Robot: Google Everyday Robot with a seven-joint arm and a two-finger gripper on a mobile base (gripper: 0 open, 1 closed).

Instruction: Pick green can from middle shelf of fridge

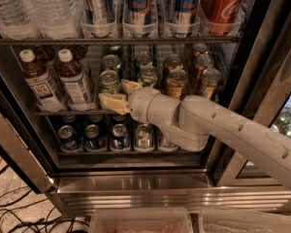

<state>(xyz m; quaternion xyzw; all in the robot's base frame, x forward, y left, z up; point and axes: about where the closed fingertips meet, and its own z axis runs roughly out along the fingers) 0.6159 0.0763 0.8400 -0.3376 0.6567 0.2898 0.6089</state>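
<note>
The gripper [120, 95] hides the bottom of the green can [109, 80].

Pale green can [109, 79] upright on middle shelf [53, 112], gripper [114, 93] at its base.

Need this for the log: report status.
Gripper open at middle shelf front. Green can at its fingertips, not yet gripped. Bottles left, bronze cans right, none blocking.

Arm [233, 130]: reaches in from the lower right, stretched leftward.
Gripper [114, 92]: left of centre, tan fingers [114, 101] spread apart.
</note>
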